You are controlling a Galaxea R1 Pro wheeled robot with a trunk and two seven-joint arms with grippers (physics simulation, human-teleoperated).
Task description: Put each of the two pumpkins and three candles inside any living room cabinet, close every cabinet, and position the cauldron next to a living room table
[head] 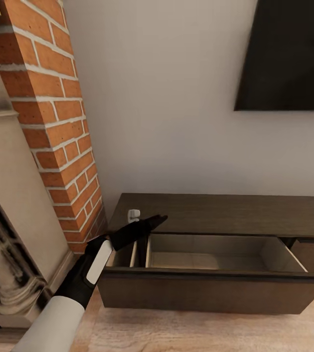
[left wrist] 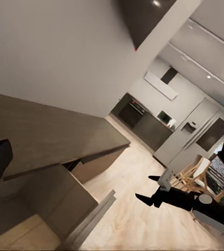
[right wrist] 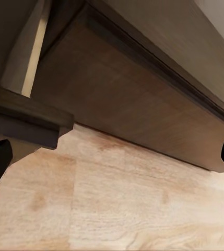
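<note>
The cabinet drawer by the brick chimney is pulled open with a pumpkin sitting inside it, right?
Not quite. The cabinet drawer by the brick chimney is pulled open, but it's empty: the head view shows only its pale bare inside, no pumpkin.

The head camera looks down on the cabinet (head: 225, 215); both wrist cameras sit close against it, sharing its open drawer (head: 215, 254).
</note>
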